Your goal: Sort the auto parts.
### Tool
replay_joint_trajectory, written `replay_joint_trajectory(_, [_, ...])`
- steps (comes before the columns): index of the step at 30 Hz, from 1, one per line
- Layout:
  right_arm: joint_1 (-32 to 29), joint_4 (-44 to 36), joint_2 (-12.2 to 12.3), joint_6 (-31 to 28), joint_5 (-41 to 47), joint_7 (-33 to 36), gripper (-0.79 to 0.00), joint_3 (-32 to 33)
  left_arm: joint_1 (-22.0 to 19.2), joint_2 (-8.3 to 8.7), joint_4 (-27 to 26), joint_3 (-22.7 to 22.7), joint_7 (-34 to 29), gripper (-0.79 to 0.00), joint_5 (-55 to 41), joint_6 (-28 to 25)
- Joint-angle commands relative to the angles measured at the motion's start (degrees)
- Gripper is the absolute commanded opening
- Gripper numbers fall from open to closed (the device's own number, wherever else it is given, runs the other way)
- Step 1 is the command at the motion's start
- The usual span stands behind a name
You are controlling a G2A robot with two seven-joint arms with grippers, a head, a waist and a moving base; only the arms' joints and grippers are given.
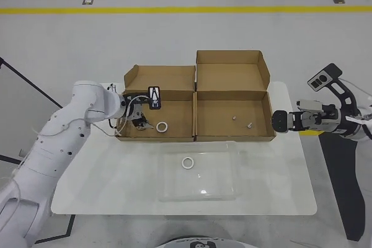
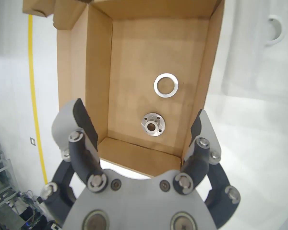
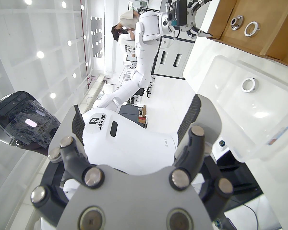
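Seemingly near done | top: small parts [image 1: 248, 124] in right box [image 1: 217, 124], one ring [image 1: 188, 163] left in tray [image 1: 235, 192] on desk [image 1: 111, 186] | left wrist: left gripper [image 2: 139, 106] open, empty, above flange [image 2: 153, 127] and washer [image 2: 165, 85] in left box [image 2: 96, 72] | right wrist: right gripper [image 3: 136, 102] open, empty, near desk's edge.

You are seeing a bright, evenly lit top view: the white table [image 1: 279, 186] is nearly blending into the pale floor [image 1: 173, 37], and small highlights are glinting on the clear plastic bin [image 1: 220, 181] at lower centre. Round ceiling lights [image 3: 40, 54] are glaring in the right wrist view, where straight edges are bowing. Faint shadows are lying inside the cardboard box [image 2: 134, 56].
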Motion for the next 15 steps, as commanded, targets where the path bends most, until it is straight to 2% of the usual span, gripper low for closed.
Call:
replay_joint_trajectory(1, [0.00, 0.00, 0.00, 0.00, 0.00, 0.00, 0.000, 0.00, 2.64, 0.85, -5.86, -0.80, -5.33, 0.000, -5.69, 0.77])
replay_joint_trajectory(6, [0.00, 0.00, 0.00, 0.00, 0.00, 0.00, 0.000, 0.00, 7.35, 3.56, -19.47, -0.12, -13.85, 0.000, -15.23, 9.28])
replay_joint_trajectory(9, [0.00, 0.00, 0.00, 0.00, 0.00, 0.00, 0.000, 0.00, 8.67, 4.99, -25.17, -0.11, -17.27, 0.000, -20.58, 12.70])
replay_joint_trajectory(11, [0.00, 0.00, 0.00, 0.00, 0.00, 0.00, 0.000, 0.00, 9.02, 5.29, -27.07, -0.88, -17.91, 0.000, -23.48, 13.86])
replay_joint_trajectory(15, [0.00, 0.00, 0.00, 0.00, 0.00, 0.00, 0.000, 0.00, 9.02, 5.29, -27.07, -0.88, -17.91, 0.000, -23.48, 13.86])
